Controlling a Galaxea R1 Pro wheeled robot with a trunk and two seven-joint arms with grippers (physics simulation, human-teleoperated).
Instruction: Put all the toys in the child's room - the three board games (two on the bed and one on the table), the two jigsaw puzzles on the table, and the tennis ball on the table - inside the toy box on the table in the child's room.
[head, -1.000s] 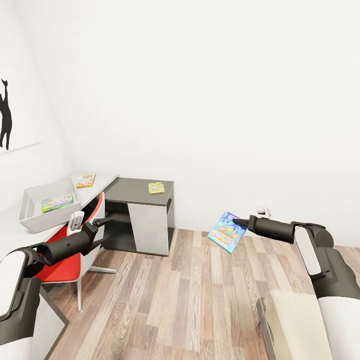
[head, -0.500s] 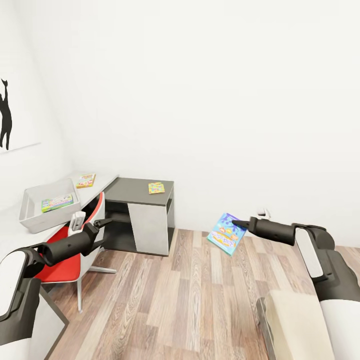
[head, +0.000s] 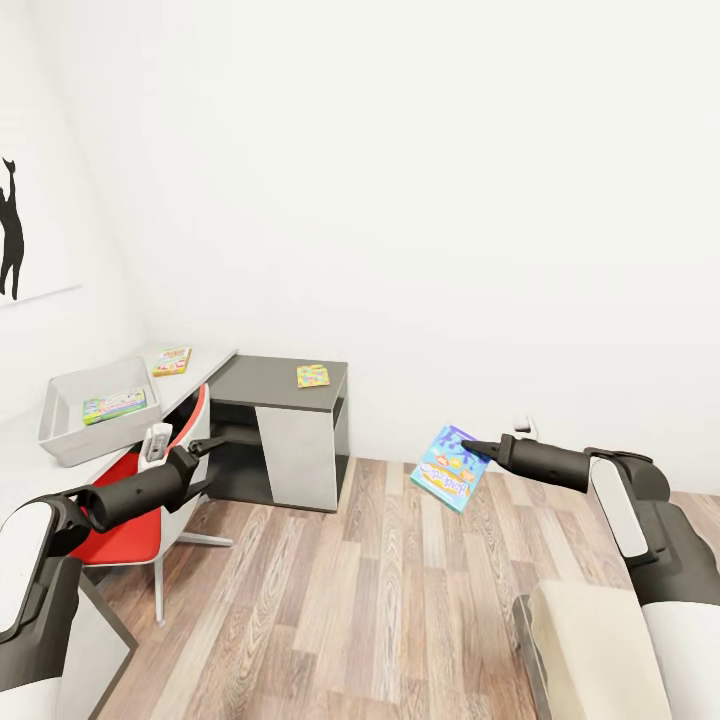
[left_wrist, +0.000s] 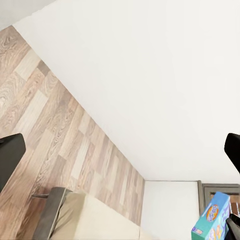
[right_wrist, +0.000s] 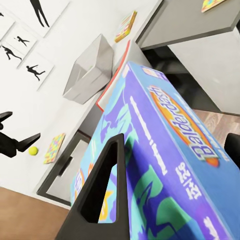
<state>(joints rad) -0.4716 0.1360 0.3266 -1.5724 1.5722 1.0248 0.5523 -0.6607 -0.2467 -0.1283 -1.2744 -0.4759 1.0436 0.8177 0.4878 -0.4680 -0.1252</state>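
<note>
Blue board game (head: 452, 467) hanging in the right gripper (head: 470, 446), fingers clamped on it, above the wood floor (head: 380, 600). Far left: toy box (head: 95, 408) sitting on the table (head: 270, 385), board game (head: 312, 376) lying right of it. Red chair (head: 140, 530) standing under the left gripper (head: 205, 447), fingers spread, gripping nothing. Bed (head: 595, 650) showing near right.

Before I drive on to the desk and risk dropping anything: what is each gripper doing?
Left gripper: open, holding nothing.
Right gripper: shut on the blue board game, carried above the floor.
</note>
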